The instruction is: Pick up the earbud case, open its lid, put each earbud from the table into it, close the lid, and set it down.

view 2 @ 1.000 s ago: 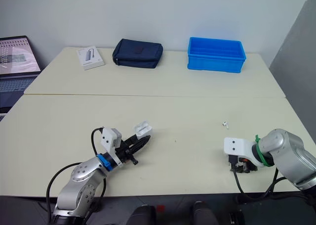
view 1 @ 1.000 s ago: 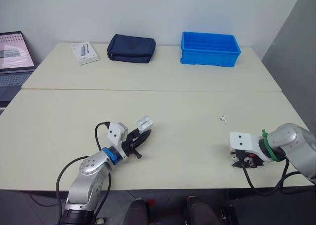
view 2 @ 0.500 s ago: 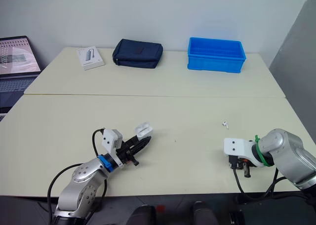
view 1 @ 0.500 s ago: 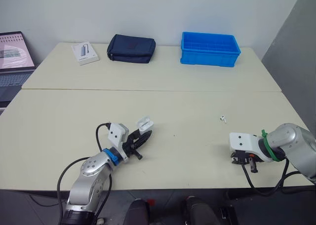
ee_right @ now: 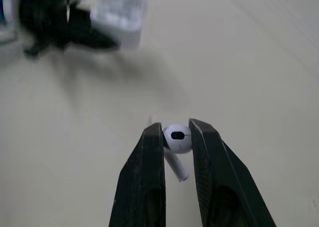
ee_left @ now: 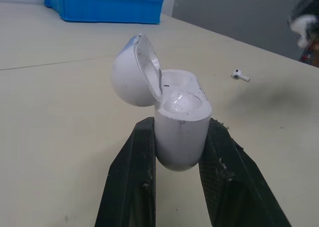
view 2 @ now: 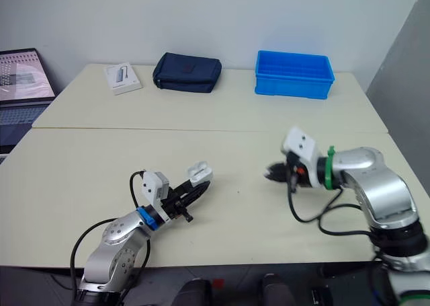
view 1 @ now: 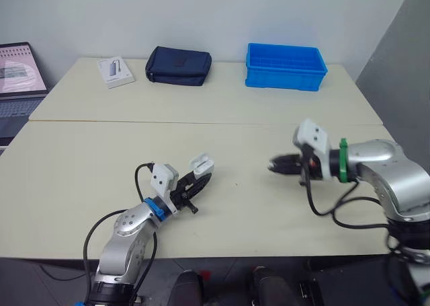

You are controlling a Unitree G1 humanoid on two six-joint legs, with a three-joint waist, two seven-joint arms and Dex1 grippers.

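The pale worktop (view 1: 222,131) carries everything I am working with. A laptop (view 1: 17,77) sits off its far left edge, well away from my left pincer (view 1: 203,179). Far beyond my right pincer (ee_right: 175,127), against the back of the worktop, stands the blue bin (view 1: 285,66). The dark pouch (view 1: 179,66) lies equally far beyond the left pincer, and a small white box (view 1: 115,71) is just to the pouch's left. Both pincers are over the near half of the worktop, with a stretch of bare surface between them, and the right one's tips point across toward the left one. The left pincer is clamped on the earbud case (ee_left: 182,122): its two black fingers grip the lower body from either side and hold it up off the worktop. The case's lid (ee_left: 132,72) is swung back on its hinge, so I can see down into the open body. The right pincer is closed on the held earbud (ee_right: 178,138), with the rounded head pinched between the fingertips and the stem slanting down below them, clear of the surface. The loose earbud (ee_left: 240,76) lies on the worktop past the left pincer's tips, well apart from the case.
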